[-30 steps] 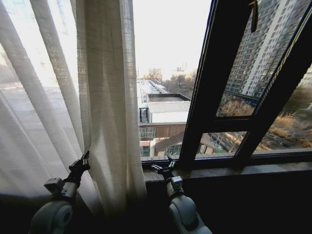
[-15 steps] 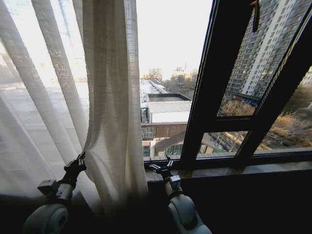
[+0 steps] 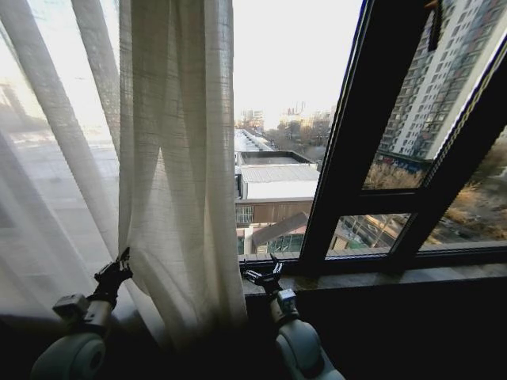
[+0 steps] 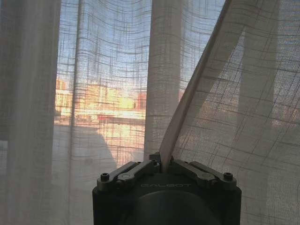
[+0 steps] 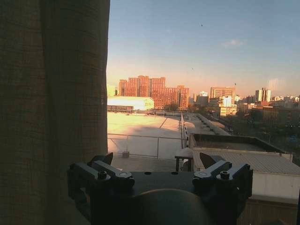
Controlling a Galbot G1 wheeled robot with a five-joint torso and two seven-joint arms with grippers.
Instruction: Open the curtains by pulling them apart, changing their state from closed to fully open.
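Daylight enters from outside through the window (image 3: 317, 158) — the sky is overexposed to near white in the head view. The curtains (image 3: 178, 158) glow by transmitted light, pleats showing as darker bands. Below the sill (image 3: 380, 279) the room is in deep shadow. The dark window frame (image 3: 356, 142) leans and bows — wide-angle distortion. The wrist views render a warm, low-sun tone.

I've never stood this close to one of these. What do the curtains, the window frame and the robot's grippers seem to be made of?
The curtains look like sheer, loosely woven cream fabric, linen-like: a grid weave shows and light passes through. The window frame looks like dark, smooth metal or painted bars; which one is unclear. The left gripper, pinching a curtain fold, and the open right gripper near the sill look like matte black metal or hard plastic with visible screws.
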